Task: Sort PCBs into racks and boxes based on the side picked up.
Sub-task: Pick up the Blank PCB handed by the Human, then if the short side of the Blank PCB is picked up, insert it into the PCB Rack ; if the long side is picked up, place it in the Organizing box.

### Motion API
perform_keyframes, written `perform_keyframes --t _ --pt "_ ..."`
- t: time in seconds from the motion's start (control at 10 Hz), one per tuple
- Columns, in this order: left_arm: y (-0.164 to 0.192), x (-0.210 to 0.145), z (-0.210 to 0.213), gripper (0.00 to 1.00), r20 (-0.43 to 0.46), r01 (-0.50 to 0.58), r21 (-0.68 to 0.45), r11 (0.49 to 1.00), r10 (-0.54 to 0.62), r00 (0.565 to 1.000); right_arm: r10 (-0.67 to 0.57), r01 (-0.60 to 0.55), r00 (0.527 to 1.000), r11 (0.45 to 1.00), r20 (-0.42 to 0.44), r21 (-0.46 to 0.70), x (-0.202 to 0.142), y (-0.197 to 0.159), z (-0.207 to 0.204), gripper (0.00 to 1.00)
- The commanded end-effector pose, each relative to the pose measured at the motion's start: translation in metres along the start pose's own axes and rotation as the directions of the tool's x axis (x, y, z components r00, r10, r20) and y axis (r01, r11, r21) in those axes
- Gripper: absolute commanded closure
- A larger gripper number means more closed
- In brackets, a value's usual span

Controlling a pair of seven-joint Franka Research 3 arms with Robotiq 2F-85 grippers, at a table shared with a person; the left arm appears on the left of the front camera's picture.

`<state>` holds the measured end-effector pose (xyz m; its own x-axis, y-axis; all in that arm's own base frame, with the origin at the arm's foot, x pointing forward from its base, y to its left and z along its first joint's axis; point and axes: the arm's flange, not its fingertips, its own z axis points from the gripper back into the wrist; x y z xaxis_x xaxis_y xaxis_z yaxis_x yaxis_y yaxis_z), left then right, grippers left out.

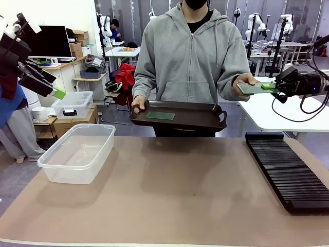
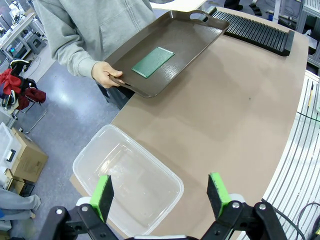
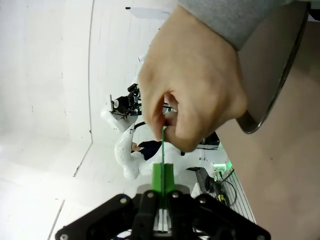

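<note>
Two green boards are sitting well apart from each other. The first PCB (image 1: 160,116) is lying flat near the middle of the dark brown tray (image 1: 205,119), which the person in a grey hoodie is holding by its handle in one hand (image 1: 138,105), just beyond the far edge of the counter (image 1: 175,195). The second PCB (image 1: 253,88) is hanging in the air at the robot's right, roughly level and higher than the tray. The person's other hand (image 1: 247,78) is gripping one end of it and the right claw (image 1: 268,86) is pinching the opposite end. In the right wrist view the claw's green pads are pressing together on the board's thin edge, and the person's fingers are closing on the same board just past them. The left claw (image 2: 160,192) is hanging raised at the robot's left with its fingers spread wide, looking down on the clear tub (image 1: 77,149), which is sitting open-topped on the left part of the counter. The long black slotted rack (image 1: 288,170) is lying flat along the counter's right side, running from the far edge toward the near one, well apart from the tub and below the board that hand and claw are sharing.
</note>
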<state>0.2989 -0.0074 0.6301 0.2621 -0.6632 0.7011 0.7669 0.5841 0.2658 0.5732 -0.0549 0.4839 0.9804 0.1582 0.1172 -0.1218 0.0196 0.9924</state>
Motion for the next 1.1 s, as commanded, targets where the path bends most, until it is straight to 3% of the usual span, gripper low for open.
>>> perform_keyframes --t 0.0,1.0 --pt "-0.0001 -0.0014 -0.0007 0.0 -0.007 0.0 -0.008 1.0 0.0 1.0 -0.021 0.021 0.999 1.0 -0.026 0.005 0.0037 0.0058 0.0044 1.0" --pt "-0.0001 -0.0014 -0.0007 0.0 -0.007 0.0 -0.008 1.0 0.0 1.0 0.002 -0.002 1.0 1.0 -0.003 -0.002 -0.0001 0.0015 0.0011 1.0"
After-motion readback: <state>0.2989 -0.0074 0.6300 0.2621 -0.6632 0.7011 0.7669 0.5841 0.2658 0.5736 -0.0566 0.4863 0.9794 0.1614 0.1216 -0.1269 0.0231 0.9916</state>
